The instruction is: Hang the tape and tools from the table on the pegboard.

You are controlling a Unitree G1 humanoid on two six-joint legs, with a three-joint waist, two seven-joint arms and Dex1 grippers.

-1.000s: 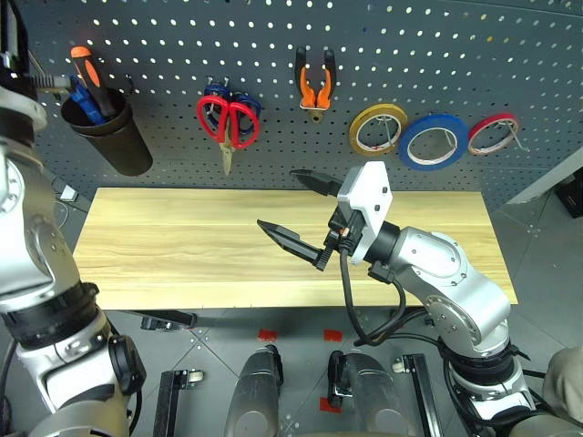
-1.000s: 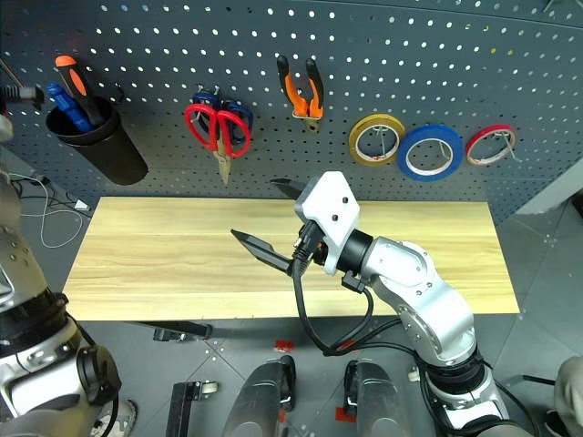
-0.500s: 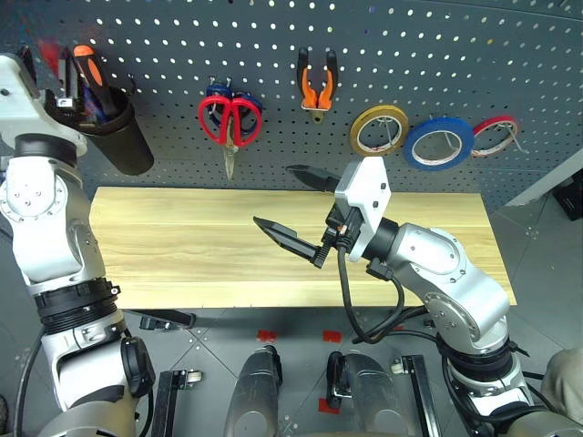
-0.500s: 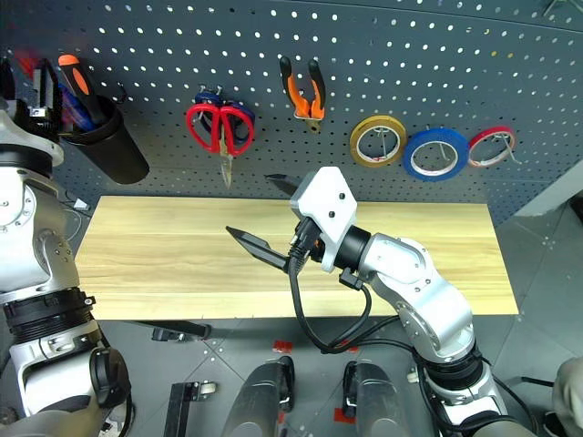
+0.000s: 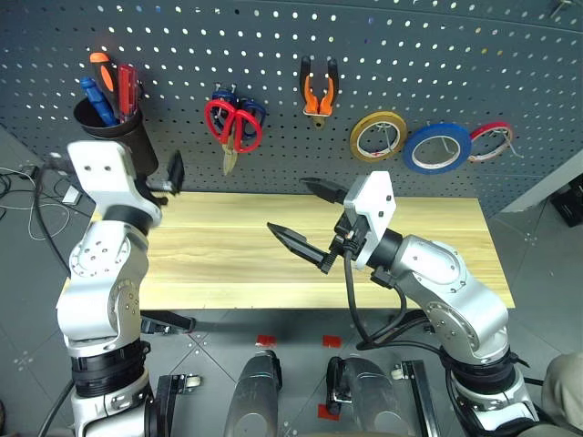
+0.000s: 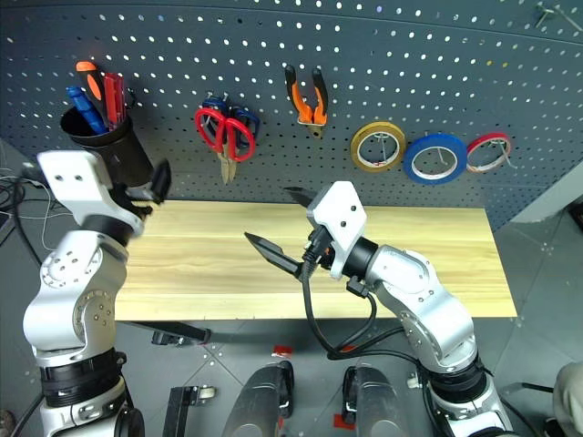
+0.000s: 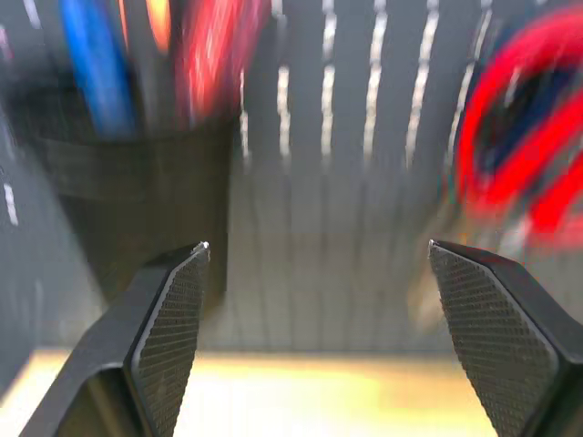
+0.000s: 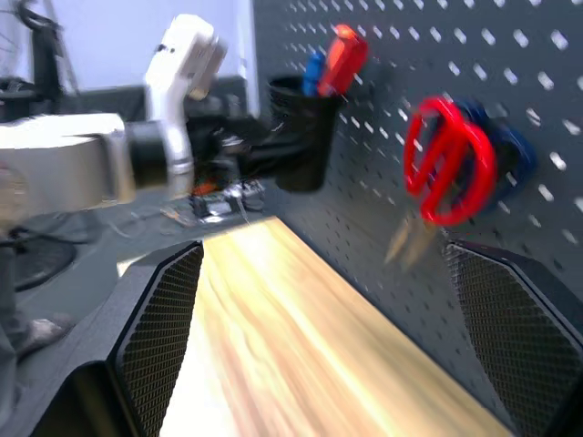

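both of my grippers are empty, and the table (image 5: 228, 246) carries nothing that i can see; its plank top is bare from end to end. my left gripper (image 7: 319, 300) hangs near the table's left back corner, just below the black cup (image 5: 114, 137), its fingers spread wide with nothing between them. my right gripper (image 5: 310, 218) floats over the middle of the table, jaws gaping too, one finger aimed at the board and the other toward the table's left half.

everything the task names sits on the pegboard (image 5: 437, 55) already. the red-handled scissors (image 5: 232, 127) hang by a loop on a hook, blades down, in front of a blue-handled pair. the pliers (image 5: 317, 91) straddle a hook with their orange-and-black handles up, so their own weight keeps them seated. the blue tape (image 5: 437, 146) hangs by its wide centre hole between the yellow roll (image 5: 378, 135) and the red roll (image 5: 492, 137).

the cup is fixed to the board and tilts outward (mouth up, so things stand in it). it holds an orange screwdriver, a blue one, and the red-handled screwdriver (image 5: 127, 86), all handle-up.

i judge the task essentially finished.
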